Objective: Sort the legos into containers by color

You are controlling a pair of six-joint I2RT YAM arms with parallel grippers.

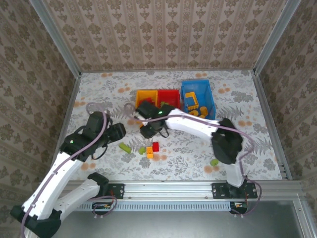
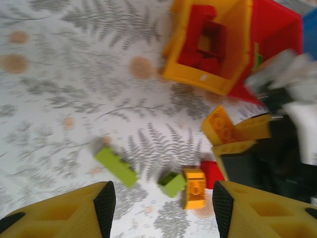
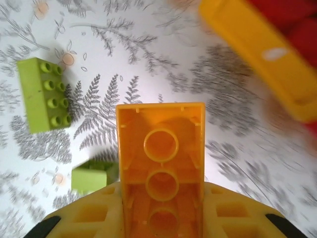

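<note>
Right gripper [image 3: 161, 223] is pinched narrow on a yellow-orange brick [image 3: 161, 144], which looks lifted off the tabletop [image 1: 247, 99]. Its long axis pokes straight out ahead, hollow underside showing three round tubes. Blue bin [image 1: 211, 96] with yellow pieces [image 1: 193, 104] sits off to the right, so probably there. Left gripper [image 2: 163, 206] is half open and empty above the green bricks [image 2: 116, 166].

White fern-print tablecloth [image 1: 99, 89], grey fronds, orange-brown flower spots, covers whole tabletop. Beige damask wallpaper panels [image 1: 163, 29] on back and both sides. Silver aluminium corner posts [image 1: 56, 37] slant at back corners. Silver aluminium rail [image 1: 168, 188] along near edge.
</note>
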